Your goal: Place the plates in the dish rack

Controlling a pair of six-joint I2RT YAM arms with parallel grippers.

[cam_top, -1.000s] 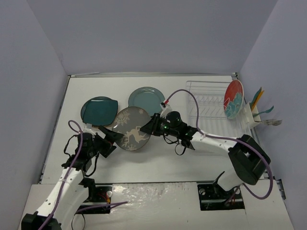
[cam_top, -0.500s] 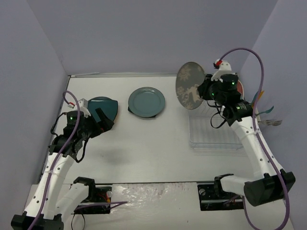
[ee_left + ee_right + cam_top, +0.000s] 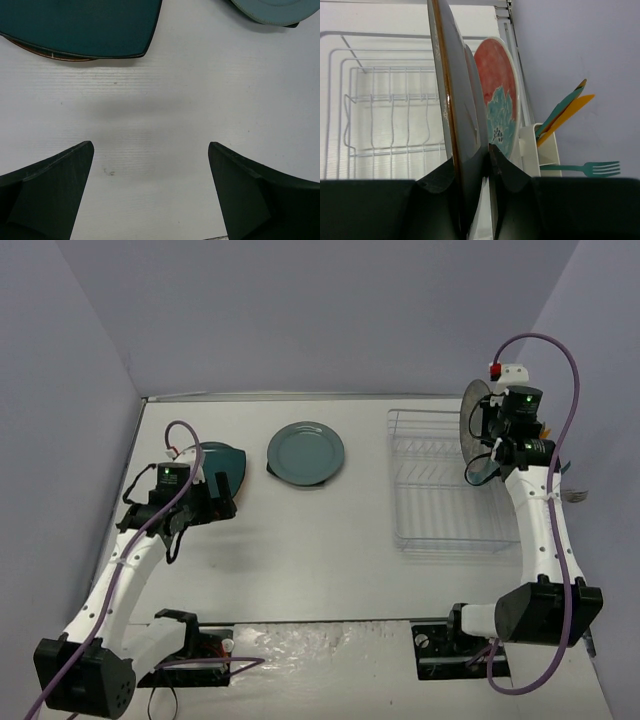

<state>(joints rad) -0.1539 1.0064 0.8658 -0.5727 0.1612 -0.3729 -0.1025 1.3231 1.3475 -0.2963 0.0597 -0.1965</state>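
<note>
My right gripper [image 3: 487,150] is shut on the rim of a grey patterned plate [image 3: 451,95] and holds it upright, edge-on, over the right end of the white wire dish rack [image 3: 385,107]. A red plate with teal flowers [image 3: 499,92] stands in the rack just behind it. From above, the right gripper [image 3: 484,430] and the grey plate [image 3: 467,425] hang over the dish rack [image 3: 440,495]. My left gripper [image 3: 150,167] is open and empty above the table, just short of the dark teal squarish plate [image 3: 80,22]. A round blue-teal plate [image 3: 305,452] lies further right.
Under the dark teal plate [image 3: 208,466] lies another plate with an orange-brown rim [image 3: 50,54]. The rack's side utensil holder [image 3: 536,145] holds teal and orange knives and a teal fork [image 3: 592,168]. Purple walls enclose the table.
My right arm carried the grey patterned plate from over the table's middle to the rack's right end, turning it upright. My left gripper moved back toward the dark teal plate.
</note>
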